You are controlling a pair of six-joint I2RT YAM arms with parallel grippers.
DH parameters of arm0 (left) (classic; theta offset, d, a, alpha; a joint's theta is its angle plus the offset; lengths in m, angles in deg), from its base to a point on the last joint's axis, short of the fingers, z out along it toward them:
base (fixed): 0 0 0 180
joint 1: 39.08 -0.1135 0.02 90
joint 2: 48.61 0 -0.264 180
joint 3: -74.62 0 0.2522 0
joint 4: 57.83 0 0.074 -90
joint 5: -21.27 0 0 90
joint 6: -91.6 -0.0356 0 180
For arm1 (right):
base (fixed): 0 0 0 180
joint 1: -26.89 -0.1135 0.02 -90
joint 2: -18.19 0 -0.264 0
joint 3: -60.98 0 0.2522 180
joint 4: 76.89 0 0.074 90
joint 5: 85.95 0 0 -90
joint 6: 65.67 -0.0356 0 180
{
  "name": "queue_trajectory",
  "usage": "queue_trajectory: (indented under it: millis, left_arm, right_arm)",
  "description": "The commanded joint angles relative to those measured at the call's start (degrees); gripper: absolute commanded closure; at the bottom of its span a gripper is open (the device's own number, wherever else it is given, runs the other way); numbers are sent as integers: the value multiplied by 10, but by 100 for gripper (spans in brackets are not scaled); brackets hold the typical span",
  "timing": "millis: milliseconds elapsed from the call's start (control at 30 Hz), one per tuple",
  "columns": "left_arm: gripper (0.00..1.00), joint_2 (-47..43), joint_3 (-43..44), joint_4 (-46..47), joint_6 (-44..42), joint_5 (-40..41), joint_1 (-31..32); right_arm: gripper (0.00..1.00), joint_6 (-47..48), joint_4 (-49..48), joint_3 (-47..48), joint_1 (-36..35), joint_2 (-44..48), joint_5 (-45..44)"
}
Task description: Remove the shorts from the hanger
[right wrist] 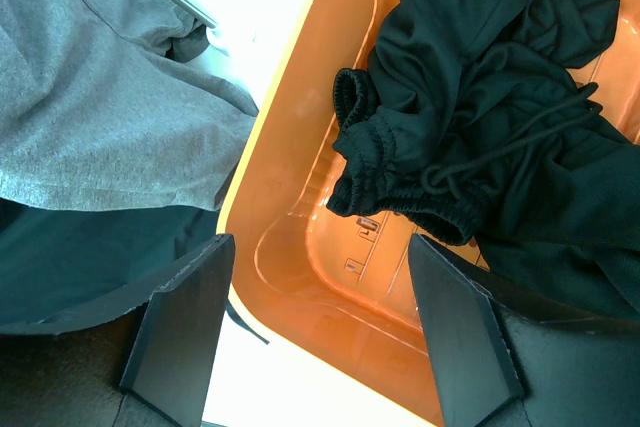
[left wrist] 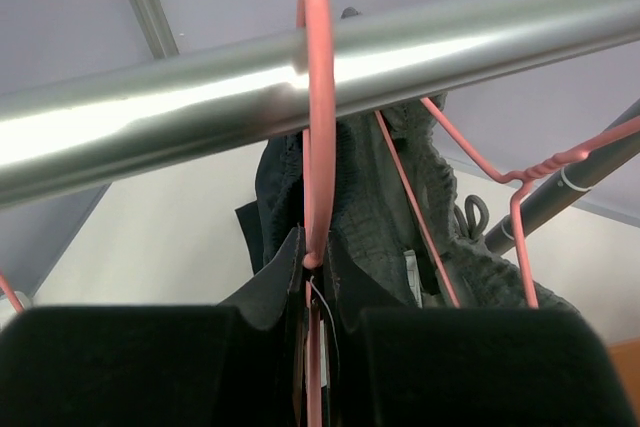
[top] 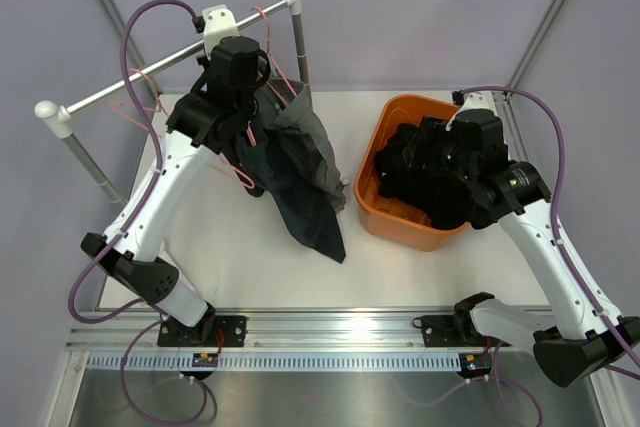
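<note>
Shorts first: grey shorts [top: 303,145] and navy shorts [top: 312,219] hang at the rail [left wrist: 450,37]. My left gripper [left wrist: 315,247] clamps the pink hanger [left wrist: 318,97], steadying it, I judge. My right gripper [right wrist: 318,247] gapes wide above the basket [right wrist: 290,177] holding the black shorts [right wrist: 500,97].

A: Top view: above and behind the arms [top: 165,182], looking down on the whole counter [top: 260,267].
B: Left wrist looks forward, close, past its fingers [left wrist: 275,287] along the pink hanger [left wrist: 318,177]. Right wrist looks down between its fingers [right wrist: 185,317] into the orange basket [right wrist: 290,167], which the top view shares.
</note>
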Motion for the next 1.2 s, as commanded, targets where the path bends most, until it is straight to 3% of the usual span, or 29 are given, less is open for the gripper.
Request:
queue_trajectory:
  millis: [0,300,433,767,1033,1167]
  left_arm:
    - [100,-32,0,38,-15,-8,-6]
    - [92,-30,-9,34,-13,-9,-13]
    - [100,-30,-13,41,-16,-14,-16]
    - [100,-94,-37,126,-88,-72,-13]
    - [100,-106,13,75,-134,-186,-9]
    - [100,-83,71,6,-137,-235,-9]
  right_arm:
    - [21,6,-7,-1,-2,3,1]
    - [21,7,-8,-2,-2,4,1]
    - [21,9,-8,-5,-2,8,-1]
    - [20,10,-9,-1,-2,3,-2]
    - [20,16,-7,19,-2,-5,-7]
    - [20,20,2,31,-2,-5,-10]
